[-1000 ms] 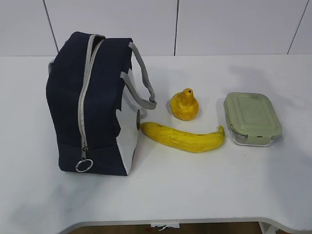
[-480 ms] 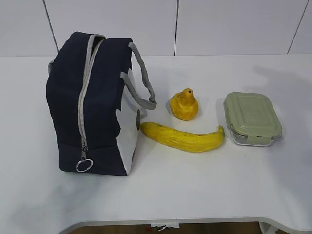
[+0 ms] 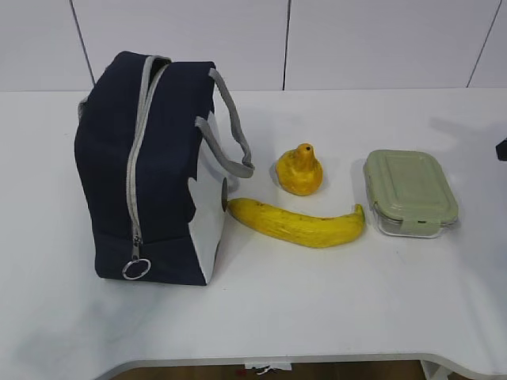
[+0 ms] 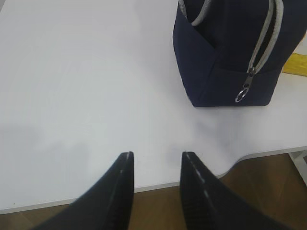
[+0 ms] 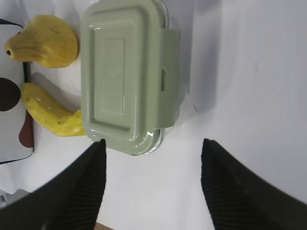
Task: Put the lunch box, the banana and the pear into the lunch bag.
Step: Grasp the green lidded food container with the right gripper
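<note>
The navy lunch bag (image 3: 150, 170) stands at the left, its grey zipper open with the ring pull (image 3: 136, 268) at the bottom front; it also shows in the left wrist view (image 4: 230, 52). The pear (image 3: 299, 169), the banana (image 3: 299, 223) and the green-lidded lunch box (image 3: 409, 192) lie to its right. My left gripper (image 4: 156, 155) is open and empty over the table's front edge, well left of the bag. My right gripper (image 5: 151, 142) is partly open and empty, just short of the lunch box (image 5: 127, 76); only a dark tip (image 3: 502, 150) shows in the exterior view.
The white table (image 3: 317, 301) ends in a curved front edge (image 4: 158, 186). A white panelled wall (image 3: 356, 39) stands behind. The pear (image 5: 42, 42) and the banana's end (image 5: 50, 115) lie beside the lunch box in the right wrist view.
A dark tip of my right gripper has come into the exterior view at the right edge. The bag, pear, banana and lunch box have not moved.
</note>
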`<state>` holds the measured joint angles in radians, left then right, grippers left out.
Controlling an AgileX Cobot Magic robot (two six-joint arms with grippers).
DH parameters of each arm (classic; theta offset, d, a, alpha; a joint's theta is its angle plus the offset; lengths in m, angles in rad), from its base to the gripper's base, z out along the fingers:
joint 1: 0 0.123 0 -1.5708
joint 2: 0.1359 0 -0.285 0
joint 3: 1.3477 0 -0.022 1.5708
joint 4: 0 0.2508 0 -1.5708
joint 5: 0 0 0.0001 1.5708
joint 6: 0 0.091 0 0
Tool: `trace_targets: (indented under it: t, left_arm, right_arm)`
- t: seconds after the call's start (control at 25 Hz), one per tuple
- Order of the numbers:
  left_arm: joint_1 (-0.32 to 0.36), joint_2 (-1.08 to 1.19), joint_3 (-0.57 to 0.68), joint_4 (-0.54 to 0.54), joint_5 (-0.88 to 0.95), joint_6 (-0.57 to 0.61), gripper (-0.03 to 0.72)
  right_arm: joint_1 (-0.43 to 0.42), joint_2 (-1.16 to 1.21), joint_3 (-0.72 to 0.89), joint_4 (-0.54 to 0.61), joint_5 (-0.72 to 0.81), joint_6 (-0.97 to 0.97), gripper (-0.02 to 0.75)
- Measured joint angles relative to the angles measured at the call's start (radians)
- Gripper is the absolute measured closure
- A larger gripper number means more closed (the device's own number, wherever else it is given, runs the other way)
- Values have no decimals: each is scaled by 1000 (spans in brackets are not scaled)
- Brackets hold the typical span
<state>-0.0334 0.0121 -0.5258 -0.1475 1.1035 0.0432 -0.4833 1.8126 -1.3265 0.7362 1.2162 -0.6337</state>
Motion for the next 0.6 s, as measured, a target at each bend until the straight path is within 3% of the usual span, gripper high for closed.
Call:
trace_targets:
  t: [0.6]
  left_arm:
    - [0, 0, 0, 2, 0, -5, 431]
  right_arm:
    - [0, 38, -3, 29, -6, -7, 252]
